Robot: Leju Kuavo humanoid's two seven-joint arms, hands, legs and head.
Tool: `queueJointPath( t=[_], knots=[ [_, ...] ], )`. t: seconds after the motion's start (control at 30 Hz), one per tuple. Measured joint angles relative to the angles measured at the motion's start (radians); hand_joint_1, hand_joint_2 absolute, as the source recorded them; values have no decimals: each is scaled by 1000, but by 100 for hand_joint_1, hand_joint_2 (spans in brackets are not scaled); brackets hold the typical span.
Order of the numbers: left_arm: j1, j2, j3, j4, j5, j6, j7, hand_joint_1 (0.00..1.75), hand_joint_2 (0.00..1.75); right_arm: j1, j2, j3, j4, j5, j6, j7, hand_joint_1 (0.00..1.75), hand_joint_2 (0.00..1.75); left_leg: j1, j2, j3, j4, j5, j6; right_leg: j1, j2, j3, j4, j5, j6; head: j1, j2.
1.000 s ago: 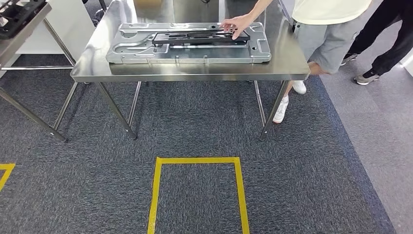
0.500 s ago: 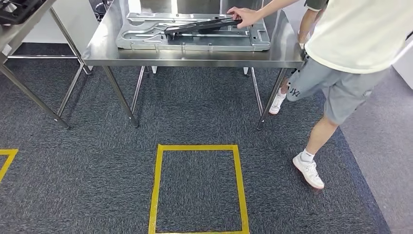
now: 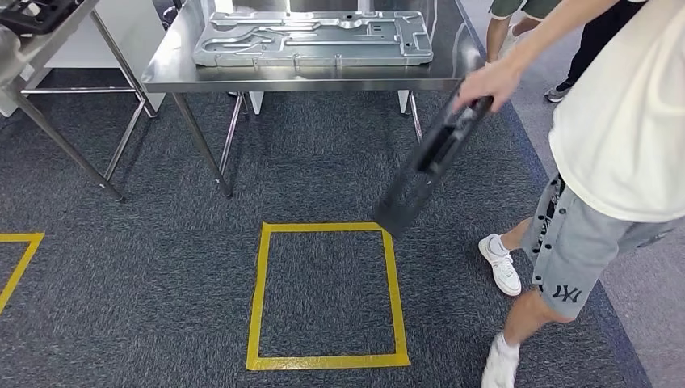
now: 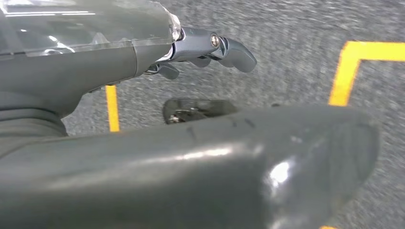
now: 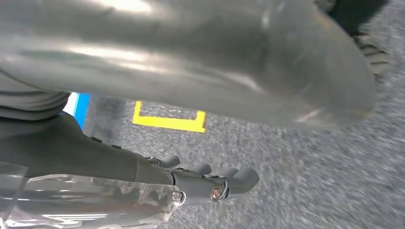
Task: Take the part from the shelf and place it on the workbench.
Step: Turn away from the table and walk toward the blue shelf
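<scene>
A person's hand (image 3: pixel 487 82) holds a long black part (image 3: pixel 432 158) by one end. It hangs slanted over the carpet off the front right corner of the steel workbench (image 3: pixel 323 79). A large silver stamped plate (image 3: pixel 311 36) lies on the workbench top. At the far left stands a shelf frame (image 3: pixel 48 48) with a dark part (image 3: pixel 32 12) on top. In the wrist views my left hand (image 4: pixel 157 157) and right hand (image 5: pixel 143 171) hang over the carpet, fingers apart and holding nothing.
A yellow tape square (image 3: pixel 327 295) marks the carpet in front of the workbench, with another tape corner (image 3: pixel 20 259) at the left. The person (image 3: pixel 622 137) stands at the right, and a second person's legs (image 3: pixel 582 56) are behind.
The person has lifted the black part off the silver plate and swung it down beside the table while stepping closer. The view has shifted a little.
</scene>
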Motion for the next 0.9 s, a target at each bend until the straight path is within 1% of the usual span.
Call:
queueJointPath(
  t=[0.03,0.07,0.1,0.13,0.17,0.2,0.23,0.27,0.3,0.33,0.37,0.4,0.43,0.47,0.5,0.53,0.57,0.6,0.63,0.67,0.7,0.73,0.77,0.8,0.83,0.87,0.9],
  knots=[
    [-2,0,-1,0,-1,0,0,0,0,-1,0,-2,0,-1,0,0,0,0,3,-1,51,-54,20,0,-1,0,-19,7,11,5,0,0],
    [-5,0,-2,-1,-1,0,0,0,0,-2,0,-3,0,-2,0,-1,0,0,4,-2,115,-134,20,1,-1,1,-35,14,21,11,0,0],
    [-9,1,-3,-2,-2,0,0,0,0,-2,0,-5,0,-2,0,-2,0,0,3,-3,171,-213,4,5,0,0,-47,20,31,18,0,0],
    [-11,1,-4,-3,-2,0,0,0,0,-3,0,-6,0,-2,0,-3,0,0,0,-4,208,-272,-13,10,-1,0,-55,23,42,25,0,0],
    [-12,1,-4,-3,-2,0,0,0,0,-2,0,-7,0,-3,0,-5,0,0,-4,-5,224,-306,-23,17,-1,-1,-61,22,54,33,0,0],
    [-12,1,-6,-3,-2,0,0,0,0,0,0,-8,0,-3,0,-7,0,0,-7,-4,218,-314,-20,26,-4,-1,-66,19,66,41,0,0],
    [-10,1,-8,-3,-2,0,0,0,0,1,0,-9,0,-3,0,-8,0,0,-9,-2,207,-312,-8,35,-7,0,-72,20,64,47,0,0],
    [-9,1,-12,-2,-2,0,0,0,0,3,0,-11,0,-4,1,-10,0,0,-9,1,195,-313,5,45,-9,2,-80,33,41,52,0,0],
    [-7,2,-14,-2,-2,0,-1,0,0,5,0,-12,0,-5,1,-11,0,0,-10,4,181,-315,19,54,-11,4,-92,66,-4,56,0,0],
    [-5,2,-16,-2,-3,0,-1,0,0,7,0,-13,0,-6,1,-13,0,0,-12,6,165,-314,33,61,-11,5,-107,119,-63,57,0,0],
    [-3,2,-17,-2,-3,0,-1,0,0,9,0,-14,0,-7,1,-13,0,0,-15,7,147,-314,46,66,-11,6,-120,184,-118,58,0,0],
    [-1,3,-18,-2,-3,0,-2,0,0,11,0,-14,0,-7,2,-13,0,0,-19,7,129,-312,60,69,-10,7,-129,248,-151,57,0,0],
    [0,3,-18,-2,-3,0,-2,0,0,12,0,-15,0,-7,2,-13,0,0,-24,7,110,-309,73,70,-9,8,-129,295,-157,56,0,0],
    [0,3,-19,-2,-4,-1,-2,0,0,12,0,-15,1,-8,2,-13,0,0,-27,7,90,-304,85,70,-6,9,-114,312,-138,53,0,0],
    [0,3,-19,-2,-4,-1,-2,0,0,11,0,-15,1,-8,2,-14,0,0,-28,7,70,-297,96,69,-2,9,-82,297,-107,48,0,0],
    [0,3,-20,-2,-6,-1,-2,0,0,10,-1,-15,1,-8,2,-14,0,0,-29,7,51,-289,106,68,5,9,-32,249,-81,40,0,0],
    [-1,2,-20,-3,-7,-2,-3,0,0,9,-3,-15,0,-8,2,-15,0,0,-31,7,36,-281,114,66,12,9,32,177,-72,31,0,0],
    [-2,1,-20,-3,-7,-2,-3,0,0,7,-5,-15,0,-8,4,-17,0,0,-33,7,24,-274,120,63,17,8,93,95,-82,21,0,0],
    [-3,0,-20,-3,-8,-1,-3,0,0,5,-6,-15,0,-8,8,-19,0,0,-34,7,16,-269,128,60,21,7,138,28,-101,12,0,0],
    [-3,-2,-20,-4,-8,1,-2,0,0,4,-8,-15,0,-8,13,-23,0,0,-35,8,10,-268,136,55,24,6,162,-16,-116,5,0,0],
    [-4,-1,-20,-4,-7,3,-1,0,0,3,-8,-15,0,-7,19,-28,0,0,-36,9,6,-269,145,50,23,6,165,-36,-119,-2,0,0],
    [-3,0,-20,-4,-6,6,0,0,0,3,-8,-15,0,-7,25,-32,0,0,-35,8,2,-268,149,44,21,5,159,-40,-111,-7,0,0],
    [-3,1,-20,-4,-4,8,1,0,0,3,-8,-15,0,-6,30,-35,0,0,-33,5,-4,-260,137,37,18,4,152,-42,-100,-13,0,0],
    [-2,2,-20,-4,-3,9,2,0,0,4,-8,-15,0,-4,35,-39,0,0,-31,3,-13,-234,107,29,14,3,144,-44,-88,-17,0,0],
    [-1,4,-20,-3,-2,11,3,0,0,4,-8,-15,0,-2,41,-42,0,0,-26,0,-28,-188,61,21,12,0,135,-44,-78,-20,0,0],
    [0,4,-20,-3,-2,12,5,0,0,5,-8,-15,0,2,47,-45,0,0,-22,-1,-46,-125,12,13,12,-1,123,-43,-68,-22,0,0],
    [0,5,-20,-3,-2,12,8,0,0,6,-8,-15,0,7,55,-47,0,0,-16,-1,-62,-58,-25,6,11,-4,112,-42,-59,-21,0,0]
  ],
)
